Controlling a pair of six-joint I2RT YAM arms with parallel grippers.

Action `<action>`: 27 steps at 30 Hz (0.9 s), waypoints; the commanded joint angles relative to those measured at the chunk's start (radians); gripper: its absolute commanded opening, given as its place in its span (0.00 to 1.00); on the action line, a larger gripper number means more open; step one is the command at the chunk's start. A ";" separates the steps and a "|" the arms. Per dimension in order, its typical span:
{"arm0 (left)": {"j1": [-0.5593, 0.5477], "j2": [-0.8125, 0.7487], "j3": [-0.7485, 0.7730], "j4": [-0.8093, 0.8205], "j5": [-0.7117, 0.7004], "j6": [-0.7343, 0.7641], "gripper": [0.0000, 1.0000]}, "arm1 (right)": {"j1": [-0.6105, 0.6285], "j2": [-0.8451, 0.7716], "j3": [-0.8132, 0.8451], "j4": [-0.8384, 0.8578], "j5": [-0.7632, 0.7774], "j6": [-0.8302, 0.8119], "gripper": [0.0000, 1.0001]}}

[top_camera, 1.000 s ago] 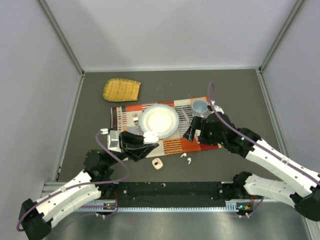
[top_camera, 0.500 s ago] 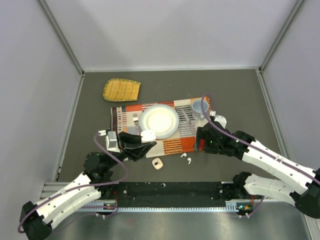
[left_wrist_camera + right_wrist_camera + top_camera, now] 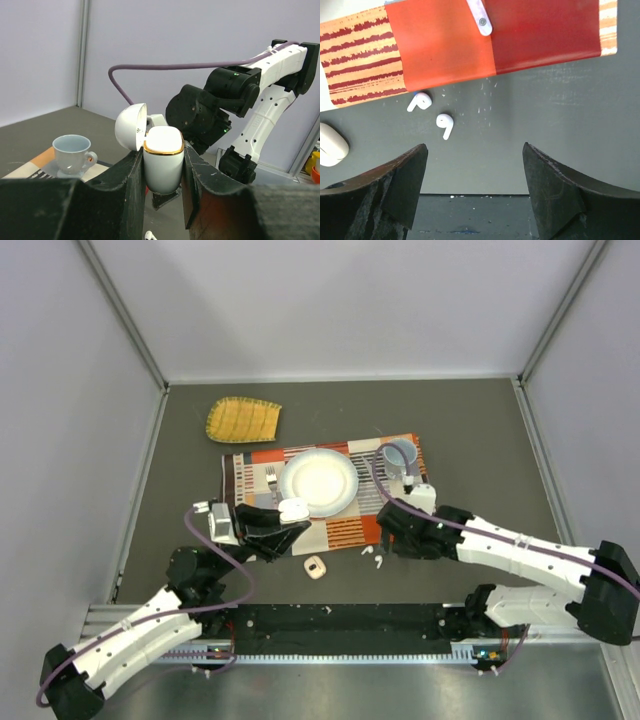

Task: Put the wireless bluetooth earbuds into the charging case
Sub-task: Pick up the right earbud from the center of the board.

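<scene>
So, there's a dark table [image 3: 480,440] with a striped orange placemat [image 3: 345,530] on it and a white plate [image 3: 318,482] on that. By the plate's near edge the left tool [image 3: 163,172] is pinching the white charging case [image 3: 162,157], upright with the lid flipped open. Over on the other side, the right tool [image 3: 472,172] hangs with jaws spread above the two tiny white earbuds [image 3: 444,122]. They're lying side by side on bare table, just off the mat's near edge.

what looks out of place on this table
Two white earbuds lie loose on the bare table, just off the edge of the placemat and slightly apart from each other. They look odd beside a laid place setting. The case is up in the left tool, lid open.
</scene>
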 commanded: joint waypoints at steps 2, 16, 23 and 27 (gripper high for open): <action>-0.003 -0.022 -0.020 0.051 -0.020 -0.005 0.00 | 0.054 0.039 0.022 -0.005 0.059 0.121 0.71; -0.003 -0.062 -0.033 0.035 -0.011 0.040 0.00 | 0.076 0.189 0.027 0.126 -0.039 0.097 0.56; -0.001 -0.064 -0.020 -0.017 0.015 0.067 0.00 | 0.079 0.231 0.030 0.159 -0.064 0.077 0.54; -0.003 -0.064 -0.017 -0.015 0.004 0.064 0.00 | 0.079 0.249 0.021 0.181 -0.072 0.065 0.51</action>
